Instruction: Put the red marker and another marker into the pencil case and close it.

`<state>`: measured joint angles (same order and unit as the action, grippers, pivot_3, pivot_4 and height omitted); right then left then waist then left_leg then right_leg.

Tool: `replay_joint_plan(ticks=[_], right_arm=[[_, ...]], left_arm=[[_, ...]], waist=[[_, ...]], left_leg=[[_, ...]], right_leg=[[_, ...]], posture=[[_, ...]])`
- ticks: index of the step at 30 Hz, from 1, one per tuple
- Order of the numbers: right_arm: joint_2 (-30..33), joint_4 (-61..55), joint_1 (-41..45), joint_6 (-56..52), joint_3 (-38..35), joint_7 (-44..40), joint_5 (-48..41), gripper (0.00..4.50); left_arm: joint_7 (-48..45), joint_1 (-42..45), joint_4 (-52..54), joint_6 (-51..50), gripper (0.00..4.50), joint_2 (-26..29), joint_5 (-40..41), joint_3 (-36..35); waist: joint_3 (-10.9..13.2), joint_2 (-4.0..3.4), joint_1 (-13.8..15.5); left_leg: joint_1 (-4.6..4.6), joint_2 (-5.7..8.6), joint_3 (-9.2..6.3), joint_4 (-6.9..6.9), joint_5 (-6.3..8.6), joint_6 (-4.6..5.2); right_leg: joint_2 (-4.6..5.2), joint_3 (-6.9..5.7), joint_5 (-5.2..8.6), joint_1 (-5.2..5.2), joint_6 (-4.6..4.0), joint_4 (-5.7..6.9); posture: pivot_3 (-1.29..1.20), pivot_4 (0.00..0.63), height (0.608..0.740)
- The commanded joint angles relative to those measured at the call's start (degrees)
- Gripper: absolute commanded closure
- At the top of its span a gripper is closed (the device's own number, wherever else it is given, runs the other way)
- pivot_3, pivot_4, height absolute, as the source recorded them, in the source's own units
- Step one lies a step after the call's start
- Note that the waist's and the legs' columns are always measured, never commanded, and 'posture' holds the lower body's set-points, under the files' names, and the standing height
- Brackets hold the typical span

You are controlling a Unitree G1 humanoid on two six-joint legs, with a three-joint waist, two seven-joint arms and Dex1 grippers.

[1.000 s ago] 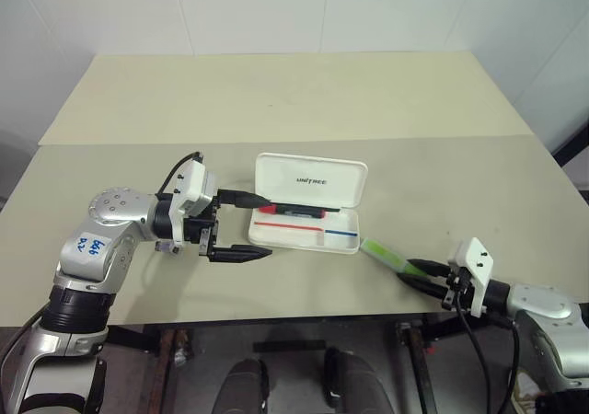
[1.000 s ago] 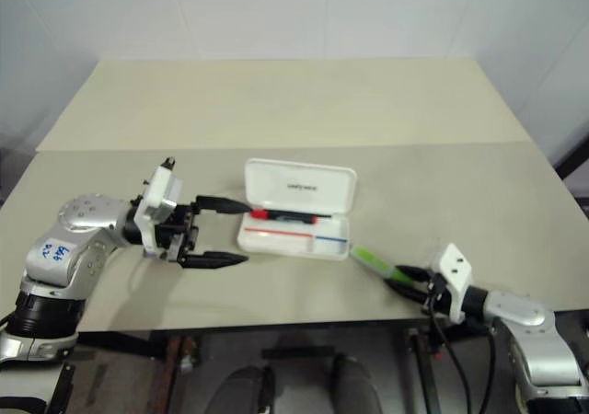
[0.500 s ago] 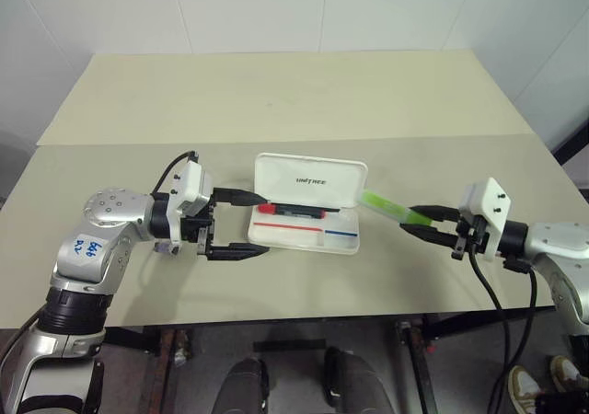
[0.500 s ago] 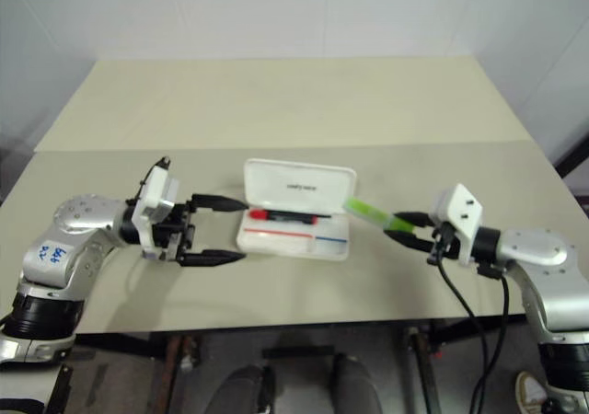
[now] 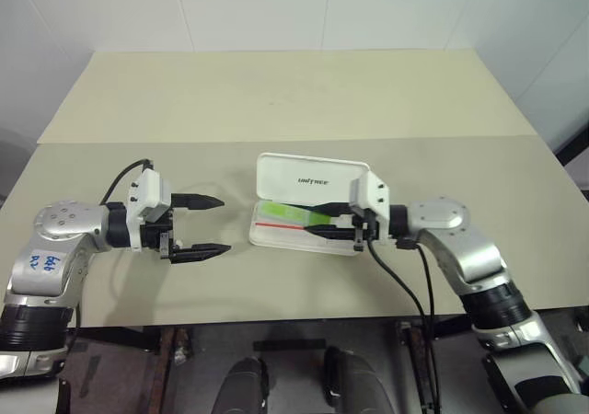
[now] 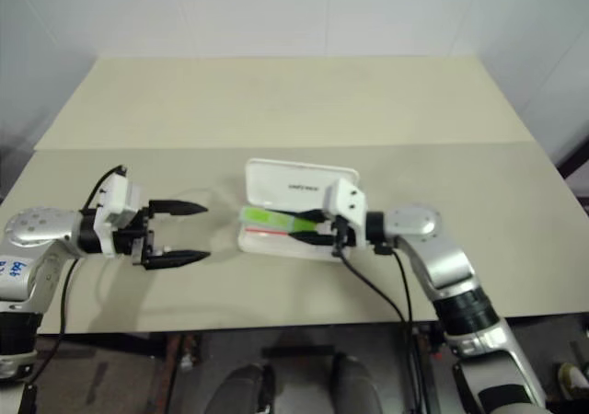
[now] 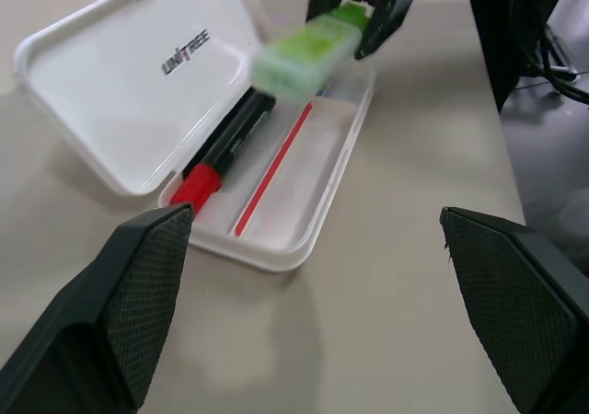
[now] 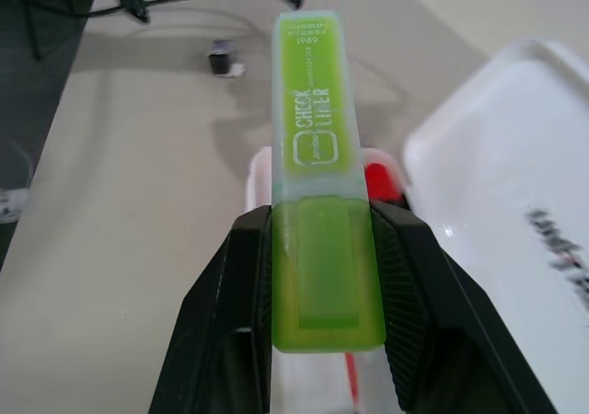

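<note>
The white pencil case lies open mid-table with its lid tilted back. The red marker, black with a red cap, rests in the tray along the hinge side. My right gripper reaches in from the right and is shut on the lime-green highlighter, the other marker. It holds the highlighter roughly level just above the tray, and the free end points toward my left gripper. My left gripper stands open and empty to the left of the case, clear of it, with fingers spread wide.
The beige table runs back to a white wall, with a seam across it behind the case. Bare tabletop lies in front of the case and to both sides. A black cable hangs from my right wrist near the front edge.
My right gripper carried the green highlighter up from the table's front right and leftward, to over the open case. My left gripper drew back to the left, away from the case.
</note>
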<state>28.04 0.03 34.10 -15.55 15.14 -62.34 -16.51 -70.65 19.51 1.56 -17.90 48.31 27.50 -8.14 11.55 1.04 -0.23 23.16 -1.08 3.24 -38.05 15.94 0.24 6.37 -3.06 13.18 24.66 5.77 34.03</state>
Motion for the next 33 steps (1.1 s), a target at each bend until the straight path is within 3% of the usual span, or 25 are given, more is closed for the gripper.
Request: replay_joint_plan(ticks=[1,18,27,33], right_arm=[[-1.1,1.99,1.68,1.77,0.64,-1.18,1.16,3.38],[-4.93,14.35,4.42,6.52,3.75,-1.81,9.41,3.38],[-7.55,15.25,7.19,8.11,1.53,-1.12,8.42,0.16],[-8.48,6.03,7.54,2.86,-1.98,-2.94,1.19,0.04]], left_arm=[[0.67,-1.28,2.46,0.29,0.0,1.33,0.72,-2.65],[2.94,-2.09,6.01,-1.94,0.0,0.66,1.46,-3.32],[2.67,-0.5,5.32,-2.15,0.0,0.51,1.28,-2.66],[3.21,-0.87,5.77,-2.42,0.0,0.3,1.37,-2.78]], waist=[[0.0,0.0,0.08],[0.0,0.0,-0.11],[0.0,0.0,-0.67],[0.0,0.0,-1.31]], left_leg=[[0.0,-0.01,-0.01,0.0,0.0,-0.01],[-0.04,-0.05,0.01,0.0,-0.02,-0.1],[-0.06,-0.06,0.02,0.01,-0.03,-0.11],[-0.05,-0.12,0.0,0.03,-0.03,-0.12]], right_leg=[[-0.01,-0.02,0.0,0.0,0.0,0.01],[-0.04,0.0,0.02,0.06,-0.04,0.03],[-0.05,0.01,0.02,0.07,-0.04,0.09],[-0.04,0.01,0.02,0.07,-0.04,0.3]], posture=[[0.0,0.15,0.74],[0.0,0.15,0.74],[0.0,0.15,0.74],[0.0,0.15,0.74]])
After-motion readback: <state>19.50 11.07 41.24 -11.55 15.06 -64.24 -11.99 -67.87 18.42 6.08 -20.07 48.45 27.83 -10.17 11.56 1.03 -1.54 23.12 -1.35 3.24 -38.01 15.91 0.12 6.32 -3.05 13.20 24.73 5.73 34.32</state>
